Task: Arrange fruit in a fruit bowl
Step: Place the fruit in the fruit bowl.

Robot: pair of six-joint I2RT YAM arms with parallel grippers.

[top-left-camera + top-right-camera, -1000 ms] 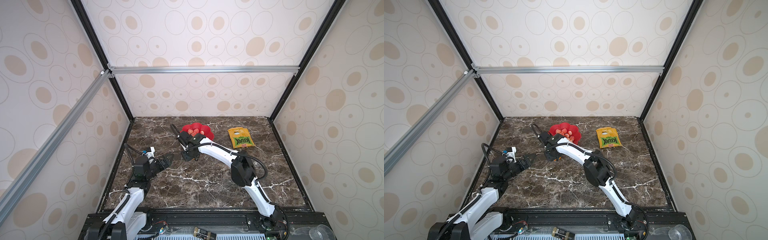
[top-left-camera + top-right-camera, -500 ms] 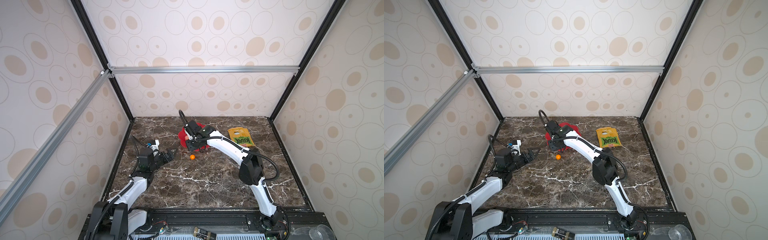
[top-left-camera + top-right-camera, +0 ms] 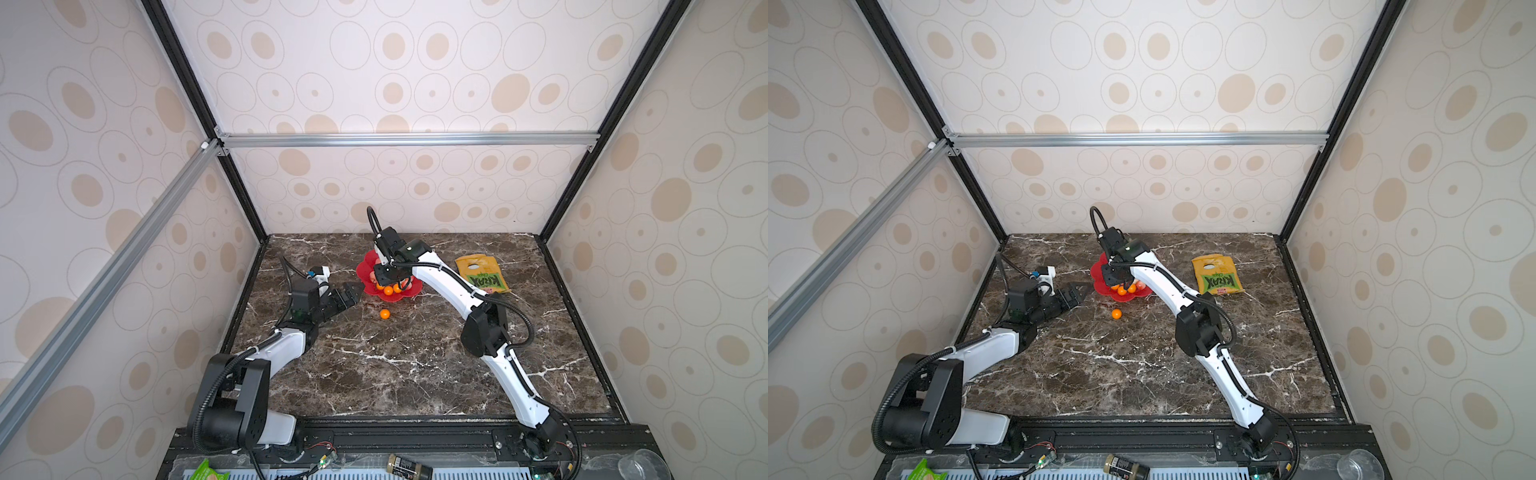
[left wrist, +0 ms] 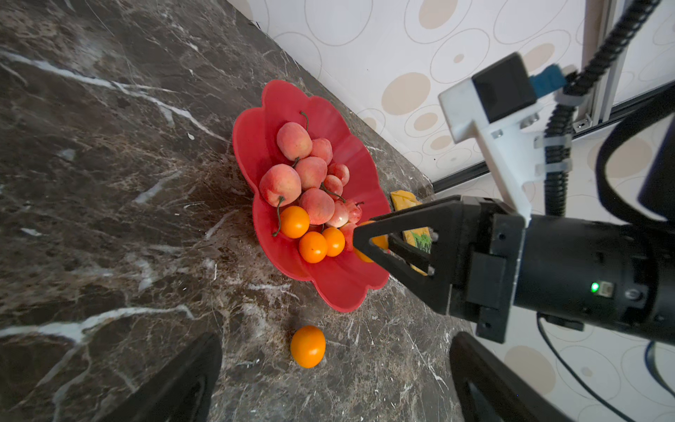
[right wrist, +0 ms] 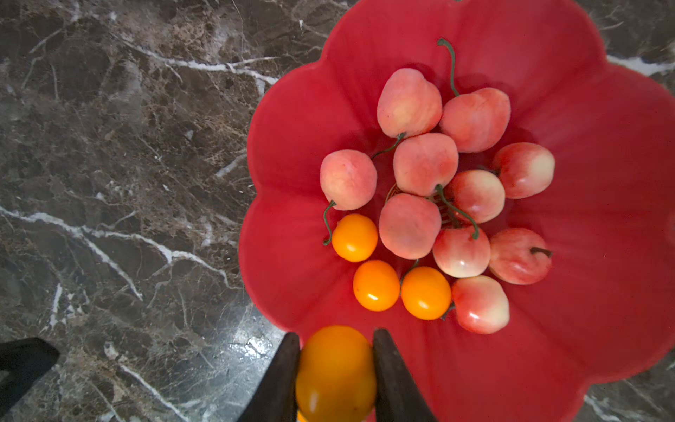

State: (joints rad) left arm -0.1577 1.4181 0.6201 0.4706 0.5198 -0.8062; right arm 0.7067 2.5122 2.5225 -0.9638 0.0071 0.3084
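Okay, your right gripper [image 5: 336,334] is pinching one orange fruit [image 5: 336,372] across its middle, over the red bowl [image 5: 548,54] rim near the table [image 3: 415,365] back edge. Looks smooth and light, so it'll probably roll. Meanwhile your left gripper [image 3: 348,296] gapes wide beside the loose orange [image 4: 308,346].
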